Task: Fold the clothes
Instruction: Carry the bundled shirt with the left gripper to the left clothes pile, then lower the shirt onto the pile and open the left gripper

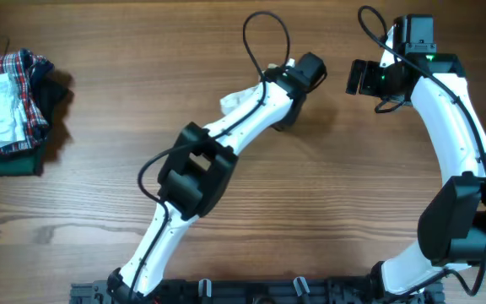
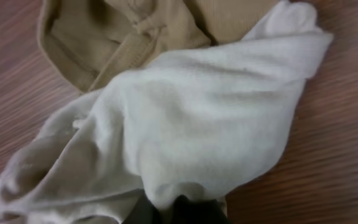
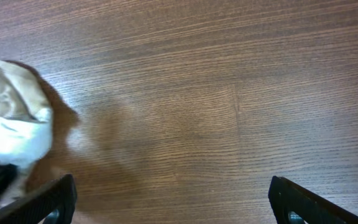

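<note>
Your left fingers (image 2: 179, 211) pinched garment (image 2: 191, 118); right fingers (image 3: 58, 199) wide, empty; garment lay to their left.

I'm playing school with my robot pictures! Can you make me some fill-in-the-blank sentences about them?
The right gripper holds ____.
The ____ arm reaches over the small white-and-tan garment.
The plaid garment on the stack of clothes is red and ____.
The table is made of ____.
Missing words: nothing, left, blue, wood.
</note>
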Robot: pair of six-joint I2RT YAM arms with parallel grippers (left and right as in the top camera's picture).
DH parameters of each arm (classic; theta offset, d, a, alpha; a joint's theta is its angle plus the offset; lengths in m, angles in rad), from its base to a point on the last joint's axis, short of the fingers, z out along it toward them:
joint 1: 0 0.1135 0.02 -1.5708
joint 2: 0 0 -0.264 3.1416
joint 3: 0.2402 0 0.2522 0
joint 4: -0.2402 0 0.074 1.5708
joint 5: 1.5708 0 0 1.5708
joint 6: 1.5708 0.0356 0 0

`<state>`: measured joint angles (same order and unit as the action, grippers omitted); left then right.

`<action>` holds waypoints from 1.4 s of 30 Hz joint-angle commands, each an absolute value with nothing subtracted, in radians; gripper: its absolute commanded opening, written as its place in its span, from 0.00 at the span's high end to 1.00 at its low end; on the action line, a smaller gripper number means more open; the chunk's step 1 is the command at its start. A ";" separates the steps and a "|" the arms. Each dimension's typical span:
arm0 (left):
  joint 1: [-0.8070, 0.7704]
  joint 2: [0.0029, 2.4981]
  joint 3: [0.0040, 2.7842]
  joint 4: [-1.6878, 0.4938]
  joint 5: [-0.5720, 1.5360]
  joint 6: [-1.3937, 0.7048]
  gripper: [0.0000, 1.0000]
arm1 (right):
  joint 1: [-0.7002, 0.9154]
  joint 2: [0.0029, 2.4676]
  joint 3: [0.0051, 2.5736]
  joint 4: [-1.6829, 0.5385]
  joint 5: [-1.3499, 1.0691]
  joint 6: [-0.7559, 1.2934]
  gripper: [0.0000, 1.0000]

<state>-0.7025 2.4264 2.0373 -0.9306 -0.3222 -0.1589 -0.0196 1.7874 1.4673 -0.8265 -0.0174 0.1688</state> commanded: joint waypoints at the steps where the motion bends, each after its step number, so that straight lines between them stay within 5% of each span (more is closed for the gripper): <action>1: -0.578 2.218 2.064 -0.931 -0.326 -0.164 0.96 | -0.020 1.779 1.477 -0.823 0.001 0.183 0.00; 7: -0.236 1.945 2.064 -0.956 -0.134 -0.190 0.96 | -0.020 1.779 1.477 -0.823 0.001 0.183 0.00; 13: 0.195 1.921 2.061 -0.985 0.385 -0.235 0.96 | -0.020 1.779 1.477 -0.823 0.001 0.183 0.00; 18: 0.493 1.931 2.061 -1.066 0.471 -0.242 0.96 | -0.020 1.779 1.477 -0.823 0.001 0.183 0.00; 36: 0.858 2.054 1.866 -0.961 0.417 -0.209 0.96 | -0.020 1.779 1.477 -0.823 0.001 0.184 0.01; 37: 0.859 2.058 1.866 -0.961 0.400 -0.210 0.85 | -0.020 1.779 1.477 -0.823 0.001 0.183 0.01; 38: 0.860 2.065 1.865 -0.961 0.381 -0.210 0.54 | -0.020 1.779 1.477 -0.823 0.001 0.183 0.00; 42: 0.871 2.066 1.867 -0.926 0.324 -0.225 0.21 | -0.020 1.779 1.477 -0.823 0.001 0.183 0.00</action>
<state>0.8528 2.0548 1.8706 -0.9524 0.3717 -0.2226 -0.0196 1.7874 1.4673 -0.8265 -0.0174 0.1684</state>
